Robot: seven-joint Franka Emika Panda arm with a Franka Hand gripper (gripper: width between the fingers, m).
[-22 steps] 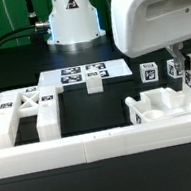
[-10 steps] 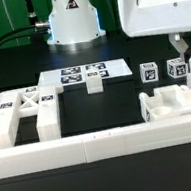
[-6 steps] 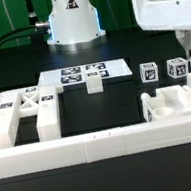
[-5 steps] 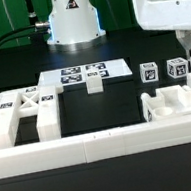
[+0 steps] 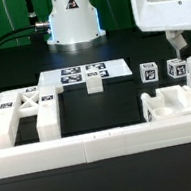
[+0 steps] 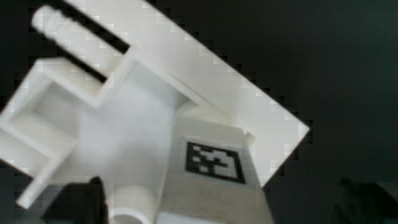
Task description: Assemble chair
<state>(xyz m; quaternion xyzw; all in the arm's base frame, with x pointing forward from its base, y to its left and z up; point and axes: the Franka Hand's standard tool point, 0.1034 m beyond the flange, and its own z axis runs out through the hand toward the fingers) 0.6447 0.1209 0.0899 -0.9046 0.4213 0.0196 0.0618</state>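
Exterior view: gripper (image 5: 181, 52) hovers over chair parts (image 5: 172, 101) at the exterior view's right; it is open. Seemingly between grasps, so next it must line up squarely on one part.

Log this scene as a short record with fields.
gripper: hangs over the tagged blocks on the exterior view's right; open
tagged blocks: three, upright, two behind the boxy part, a taller one in it
boxy part: on the exterior view's right, against the rail
frame: flat on the exterior view's left, against the rail
rail: runs across the front
marker board: centre, beyond the parts
wrist view: a tagged white part fills the picture
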